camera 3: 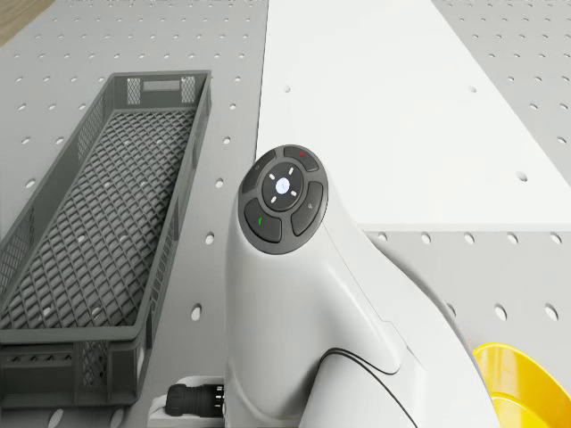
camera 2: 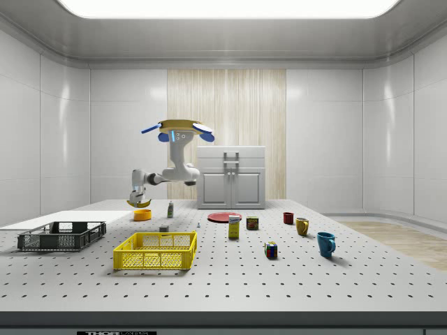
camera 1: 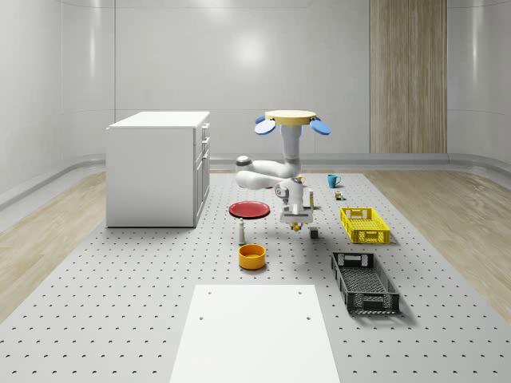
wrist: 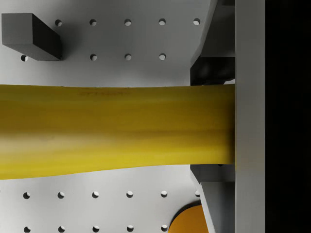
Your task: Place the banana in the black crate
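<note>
The yellow banana (wrist: 112, 128) lies crosswise between my fingers, and my gripper (wrist: 214, 124) is shut on it. In the whole-scene view the gripper (camera 1: 297, 222) holds the banana (camera 1: 298, 227) a little above the perforated table, between the red plate and the yellow crate. The side view shows the banana (camera 2: 138, 203) hanging under the gripper (camera 2: 137, 198), clear of the table. The drone (camera 1: 291, 120) hovers above, its arm bent downward. The black crate (camera 1: 365, 281) stands nearer the table's front, apart from the gripper, and holds nothing in the drone view (camera 3: 98, 241).
A yellow crate (camera 1: 364, 224) stands to the gripper's right in the whole-scene view. An orange bowl (camera 1: 251, 256), a small bottle (camera 1: 241, 231) and a red plate (camera 1: 250, 209) lie to its left. A grey block (wrist: 31, 36) sits close below. A white cabinet (camera 1: 158, 167) stands at the back left.
</note>
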